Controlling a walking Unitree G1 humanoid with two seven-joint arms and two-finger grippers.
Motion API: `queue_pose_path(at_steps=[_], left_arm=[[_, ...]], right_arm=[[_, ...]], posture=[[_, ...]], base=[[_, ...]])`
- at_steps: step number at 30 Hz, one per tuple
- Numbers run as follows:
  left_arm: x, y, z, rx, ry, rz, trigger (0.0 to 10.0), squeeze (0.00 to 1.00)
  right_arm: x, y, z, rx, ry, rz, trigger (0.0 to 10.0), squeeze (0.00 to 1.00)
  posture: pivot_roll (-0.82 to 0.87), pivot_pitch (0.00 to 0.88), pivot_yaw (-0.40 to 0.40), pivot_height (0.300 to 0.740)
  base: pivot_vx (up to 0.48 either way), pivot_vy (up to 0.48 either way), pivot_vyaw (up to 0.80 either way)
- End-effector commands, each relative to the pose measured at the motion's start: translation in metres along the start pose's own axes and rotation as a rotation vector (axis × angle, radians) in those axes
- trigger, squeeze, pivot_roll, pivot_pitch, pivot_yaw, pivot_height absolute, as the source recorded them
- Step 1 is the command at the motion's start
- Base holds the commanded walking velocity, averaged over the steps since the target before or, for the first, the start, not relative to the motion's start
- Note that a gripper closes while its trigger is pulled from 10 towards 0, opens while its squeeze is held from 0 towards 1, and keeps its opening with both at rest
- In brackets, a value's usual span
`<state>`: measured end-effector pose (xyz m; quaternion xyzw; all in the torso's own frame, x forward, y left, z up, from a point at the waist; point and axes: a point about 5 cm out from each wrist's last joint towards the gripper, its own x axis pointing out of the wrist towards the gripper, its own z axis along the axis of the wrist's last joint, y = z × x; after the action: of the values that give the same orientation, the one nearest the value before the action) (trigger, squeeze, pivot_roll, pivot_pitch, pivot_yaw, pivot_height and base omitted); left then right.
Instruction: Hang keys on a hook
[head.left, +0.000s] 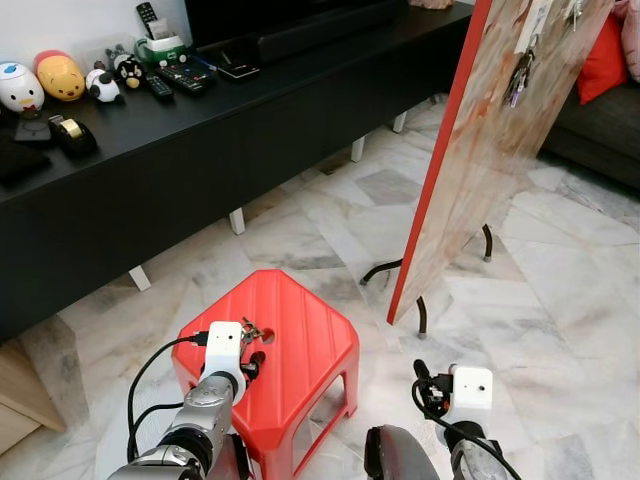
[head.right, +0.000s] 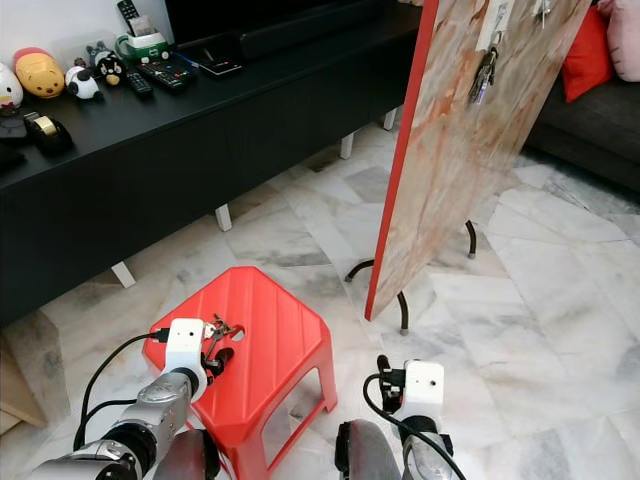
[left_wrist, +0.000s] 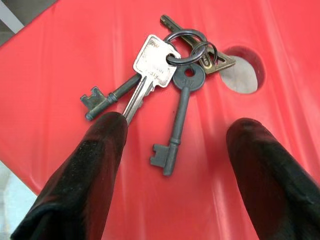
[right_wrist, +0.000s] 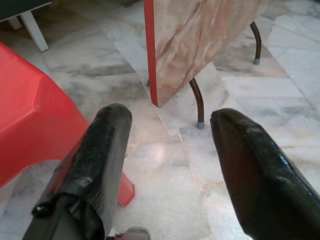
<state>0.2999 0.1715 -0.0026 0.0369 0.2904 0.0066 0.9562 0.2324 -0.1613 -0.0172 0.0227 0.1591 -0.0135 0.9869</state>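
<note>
Red plastic of the stool (head.left: 290, 330) carries the bunch of keys (left_wrist: 170, 75), lying flat beside the round hole (left_wrist: 245, 70) in its top. From the head views the bunch is a small dark tangle, half hidden by the left gripper (left_wrist: 175, 165); the left wrist view resolves a silver key, dark old-style keys and a brass one on a ring. That gripper's fingers stand wide apart over the keys, holding nothing. Right gripper (right_wrist: 170, 150) hangs low over the marble floor (head.left: 560, 300), spread wide and empty. On the leaning board (head.left: 490, 130), another bunch (head.left: 519, 75) hangs, its hook cut off by the frame edge
</note>
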Motion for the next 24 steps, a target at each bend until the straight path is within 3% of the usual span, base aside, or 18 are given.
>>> queue_pose_path(at_steps=[1, 3, 4, 5, 14, 24], left_arm=[[-0.005, 0.003, -0.029, 0.052, 0.138, 0.024, 10.0, 0.00], [-0.006, 0.003, -0.031, 0.067, 0.146, 0.028, 10.0, 0.00], [-0.006, 0.002, -0.033, 0.063, 0.153, 0.024, 3.6, 0.00], [-0.007, 0.001, -0.035, 0.060, 0.161, 0.019, 0.0, 0.00], [-0.007, -0.001, -0.036, 0.084, 0.163, 0.002, 0.0, 0.00], [-0.007, 0.009, -0.035, 0.122, 0.152, 0.011, 0.0, 0.00]], right_arm=[[-0.001, -0.001, -0.001, -0.005, 0.008, 0.002, 10.0, 0.00], [-0.001, -0.001, 0.000, -0.006, 0.008, 0.003, 10.0, 0.00], [-0.001, -0.001, 0.000, -0.006, 0.008, 0.004, 10.0, 0.00], [-0.001, -0.001, 0.000, -0.007, 0.007, 0.004, 10.0, 0.00], [0.000, 0.000, 0.000, -0.008, 0.010, 0.011, 10.0, 0.00], [0.000, 0.001, 0.000, -0.005, 0.012, 0.007, 10.0, 0.00]], posture=[[-0.04, 0.093, -0.102, 0.600], [-0.04, 0.091, -0.102, 0.600], [-0.04, 0.091, -0.103, 0.600], [-0.04, 0.089, -0.104, 0.600], [-0.04, 0.091, -0.105, 0.600], [-0.03, 0.096, -0.102, 0.600]], base=[[0.000, 0.000, 0.00], [0.000, 0.000, 0.00], [0.000, 0.000, 0.00], [0.000, 0.000, 0.00], [0.000, 0.000, 0.00], [0.000, 0.000, 0.00]])
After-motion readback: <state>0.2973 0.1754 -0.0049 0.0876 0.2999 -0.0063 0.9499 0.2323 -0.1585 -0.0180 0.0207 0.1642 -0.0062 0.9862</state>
